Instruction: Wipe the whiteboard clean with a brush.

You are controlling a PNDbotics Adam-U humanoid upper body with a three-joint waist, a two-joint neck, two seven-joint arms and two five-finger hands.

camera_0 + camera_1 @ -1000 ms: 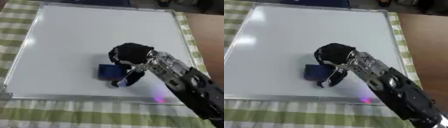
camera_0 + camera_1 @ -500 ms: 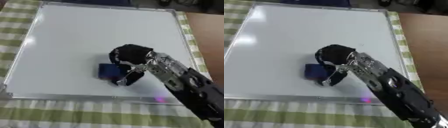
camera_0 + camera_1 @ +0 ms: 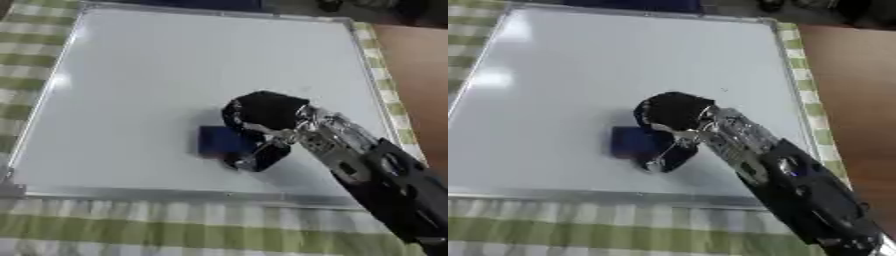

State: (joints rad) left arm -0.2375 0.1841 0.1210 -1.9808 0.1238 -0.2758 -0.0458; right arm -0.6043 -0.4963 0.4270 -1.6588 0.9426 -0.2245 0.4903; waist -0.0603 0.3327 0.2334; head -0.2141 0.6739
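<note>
A white whiteboard (image 3: pixel 157 70) with a silver frame lies flat on the table and fills most of both views. A small dark blue brush (image 3: pixel 220 141) rests on its lower middle part. My right hand (image 3: pixel 262 117), black with silver joints, comes in from the lower right and has its fingers and thumb curled round the brush's right side, pressing it onto the board. No marks show on the board's surface around the brush. My left hand is not visible in either view.
A green and white checked cloth (image 3: pixel 131 230) covers the table around the board. Bare brown tabletop (image 3: pixel 850 85) shows at the right. Dark objects (image 3: pixel 385 7) sit beyond the board's far edge.
The hand and the brush have stayed at nearly the same spot on the lower middle of the board; at most a very slight shift.
</note>
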